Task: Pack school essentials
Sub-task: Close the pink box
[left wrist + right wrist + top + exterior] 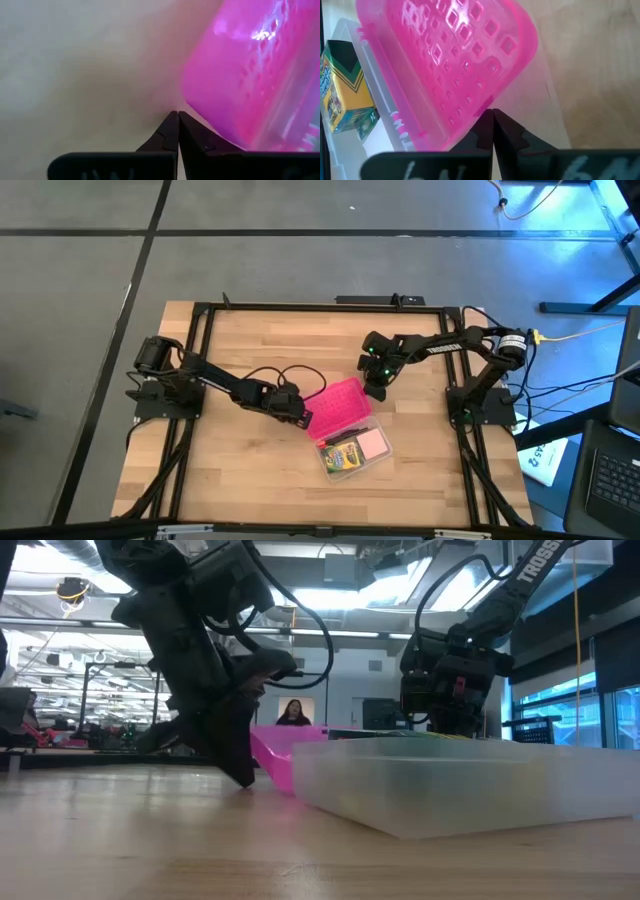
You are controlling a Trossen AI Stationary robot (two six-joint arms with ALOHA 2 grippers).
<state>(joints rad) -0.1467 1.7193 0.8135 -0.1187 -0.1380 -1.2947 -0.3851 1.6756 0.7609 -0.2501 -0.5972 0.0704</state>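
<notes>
Both claws shut at pink lid

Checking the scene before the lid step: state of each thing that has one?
clear case: open, on the table.
pink lid: raised, tilted, not closed.
crayon box: inside the case.
pink sticky-note pad: inside the case, beside the crayon box.
left gripper: shut, empty, low at the lid's edge.
right gripper: shut, holding the lid's other side.

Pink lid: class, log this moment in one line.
left claw: shut, at pink lid | right claw: shut, at lid | crayon box: in case
</notes>
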